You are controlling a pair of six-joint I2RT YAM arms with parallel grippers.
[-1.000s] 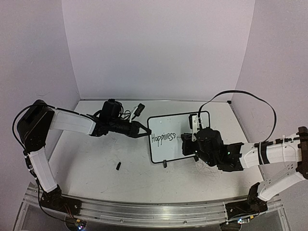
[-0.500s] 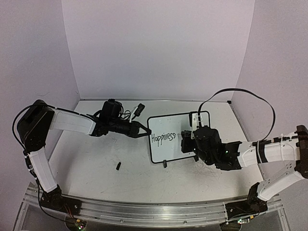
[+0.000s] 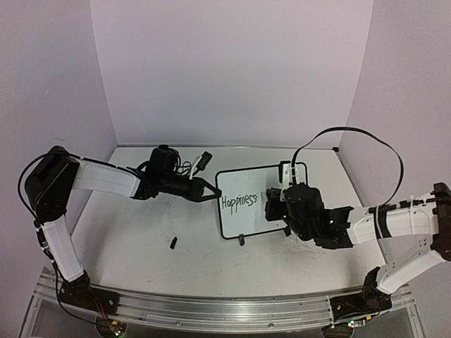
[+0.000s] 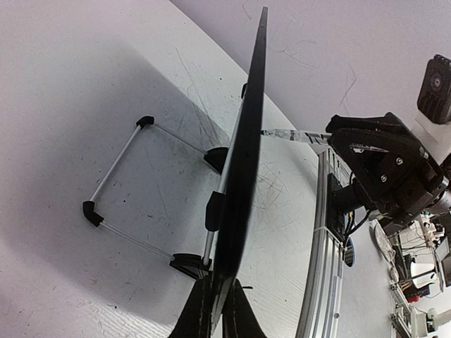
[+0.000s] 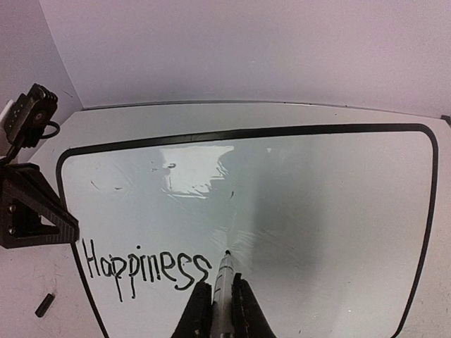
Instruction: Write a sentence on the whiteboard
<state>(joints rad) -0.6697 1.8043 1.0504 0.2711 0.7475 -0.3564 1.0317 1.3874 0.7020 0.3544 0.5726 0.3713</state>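
The whiteboard (image 3: 248, 191) stands tilted on the table, black-framed, with the sentence (image 3: 239, 201) reading "Happiness" in black letters. My left gripper (image 3: 211, 195) is shut on the board's left edge; the left wrist view shows the board (image 4: 246, 162) edge-on between the jaws of the left gripper (image 4: 217, 310). My right gripper (image 5: 217, 304) is shut on a marker (image 5: 224, 292), whose tip sits just right of the final "s" of the sentence (image 5: 144, 270) on the whiteboard (image 5: 317, 211). The right gripper (image 3: 273, 205) is in front of the board's middle.
A small black marker cap (image 3: 173, 243) lies on the table in front of the board's left, also in the right wrist view (image 5: 44, 305). A wire stand (image 4: 116, 190) props the board from behind. An aluminium rail (image 3: 211, 310) runs along the near edge.
My right gripper with the marker has shifted slightly left and up along the board. The left gripper and the board have not moved.
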